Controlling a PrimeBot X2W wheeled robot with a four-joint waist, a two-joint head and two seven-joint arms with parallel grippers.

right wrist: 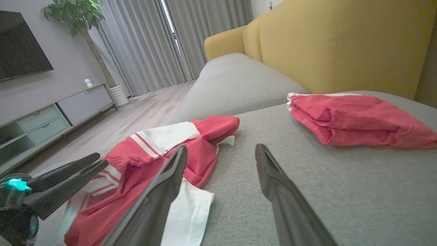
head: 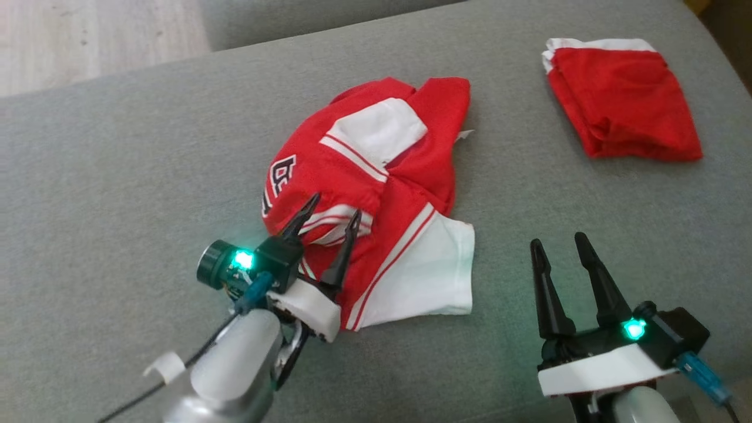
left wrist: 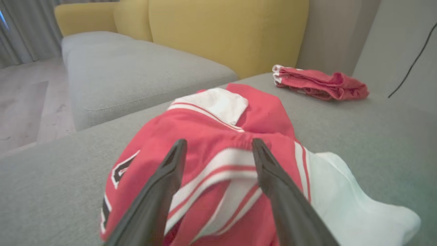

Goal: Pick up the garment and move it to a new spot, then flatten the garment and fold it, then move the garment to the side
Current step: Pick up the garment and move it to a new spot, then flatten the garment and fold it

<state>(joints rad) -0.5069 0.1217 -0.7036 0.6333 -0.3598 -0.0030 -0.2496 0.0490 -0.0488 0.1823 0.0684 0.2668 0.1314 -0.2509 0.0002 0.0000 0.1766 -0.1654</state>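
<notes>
sofa seat [head: 147,176]: spans the head view, near to far.
garment [head: 376,194]: bunched on the seat's middle.
folded cloth [head: 623,100]: on the seat at far right, well apart from the garment.
left gripper [head: 336,205]: over the garment's near left edge.
right gripper [head: 558,241]: right of the garment, above bare seat.
backrest [left wrist: 228,30]: behind the folded cloth.
floor [head: 88,41]: beyond the seat, far left.

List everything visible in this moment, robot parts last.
crumpled garment: one, red and white, seat middle
folded garment: one, red with white edge, seat's far right
sofa seat: one, grey, under both garments
backrest: one, yellow, behind the seat
floor: one, pale wood, beyond the sofa
curtains: one set, grey, far wall
plant: one, green, beside the curtains
TV: one, dark, on the wall
cabinet: one, pale, below the TV
left pincer: one, dark, open over the crumpled garment
right pincer: one, dark, open above bare seat
</notes>
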